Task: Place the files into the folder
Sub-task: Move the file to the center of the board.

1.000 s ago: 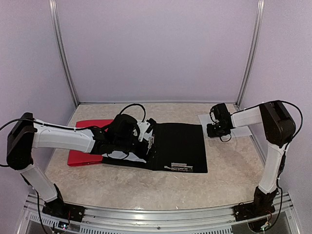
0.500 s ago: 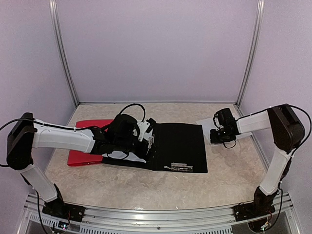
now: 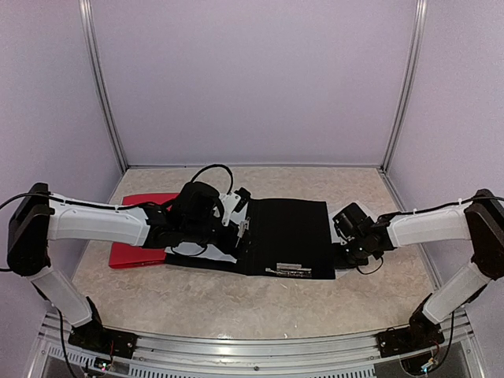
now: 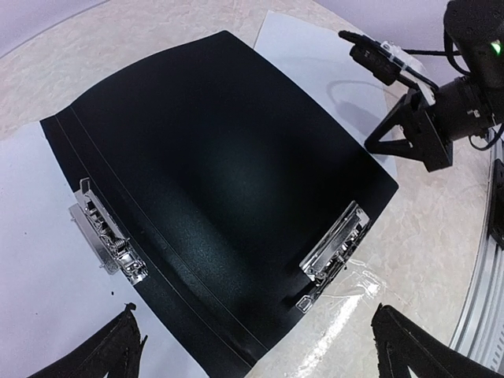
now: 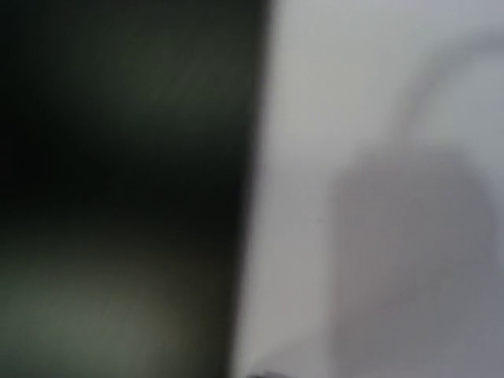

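The table [image 3: 378,299] carries an open black folder [image 3: 291,236] at its centre, spine [image 4: 169,272] running far to near. A shut red folder [image 3: 130,253] lies to its left, partly under the left arm.

A second ago the right claw [image 3: 340,242] sat on a sheet in the far right corner. That corner is now bare, and the claw has swept in low to the folder's right edge. The sheet [image 4: 315,63] has come with it. The left wrist view shows it flat on the table, hard against that edge. Whether it touches or overlaps the leaf I cannot tell, and the top view hides it behind the arm.

The right claw's jaws are closed, apparently pinching the sheet's near corner, though the pinch itself is not shown. I judge the file delivered to the folder but not yet in it. It is being drawn on toward the near edge of the table.

One side of the sheet runs alongside the folder's edge, nearly parallel to the spine. That looks like the long side, so the long axis goes far to near. The claw covers the rest, so I am not certain.

The left claw [image 4: 264,346] hangs over the folder, spread fully and holding nothing. A second sheet [image 4: 31,236] lies left of the spine. The clips [image 4: 335,244] stand uncovered.
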Tool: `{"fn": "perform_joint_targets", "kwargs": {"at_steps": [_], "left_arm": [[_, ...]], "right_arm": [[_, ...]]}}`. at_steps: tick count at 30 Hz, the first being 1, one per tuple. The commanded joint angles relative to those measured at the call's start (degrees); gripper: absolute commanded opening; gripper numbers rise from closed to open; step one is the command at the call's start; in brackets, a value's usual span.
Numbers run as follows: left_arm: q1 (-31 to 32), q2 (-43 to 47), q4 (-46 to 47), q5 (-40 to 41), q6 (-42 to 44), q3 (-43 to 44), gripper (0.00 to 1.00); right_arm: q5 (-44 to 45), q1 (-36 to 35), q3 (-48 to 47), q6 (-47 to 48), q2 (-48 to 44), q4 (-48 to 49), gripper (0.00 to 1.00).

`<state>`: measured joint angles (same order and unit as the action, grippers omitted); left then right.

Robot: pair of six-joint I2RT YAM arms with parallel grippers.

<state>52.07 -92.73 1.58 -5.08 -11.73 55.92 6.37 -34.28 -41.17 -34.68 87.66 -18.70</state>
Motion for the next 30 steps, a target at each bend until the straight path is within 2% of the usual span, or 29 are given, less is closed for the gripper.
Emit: {"fn": "perform_joint_targets", "kwargs": {"at_steps": [1,7,12,17,22,30], "left_arm": [[-0.27,1.92,-1.04,0.95,0.45,0.24,0.99],[-0.22,2.25,-1.41,0.78,0.56,0.63,0.99],[-0.14,2.76,-2.9,0.87,0.1,0.76,0.99],[0.15,3.63,-4.94,2.94,-0.9,0.99,0.99],[0.59,5.4,-8.35,7.29,-2.68,0.93,0.99],[1.62,9.9,-12.64,11.54,-6.32,-1.34,0.99]], "right_arm": [[-0.69,-7.47,3.86,-10.18,-2.0,-10.54,0.0],[0.12,-20.29,4.03,-21.05,-3.19,-17.62,0.0],[-1.36,-31.05,2.75,-28.45,-1.81,-17.66,0.0],[-2.73,-38.62,-1.11,-31.18,3.87,-16.33,0.0],[-2.37,-42.4,-8.42,-28.91,11.36,-15.48,0.0],[-3.49,-42.8,-16.96,-21.0,18.51,-8.39,0.0]]}}
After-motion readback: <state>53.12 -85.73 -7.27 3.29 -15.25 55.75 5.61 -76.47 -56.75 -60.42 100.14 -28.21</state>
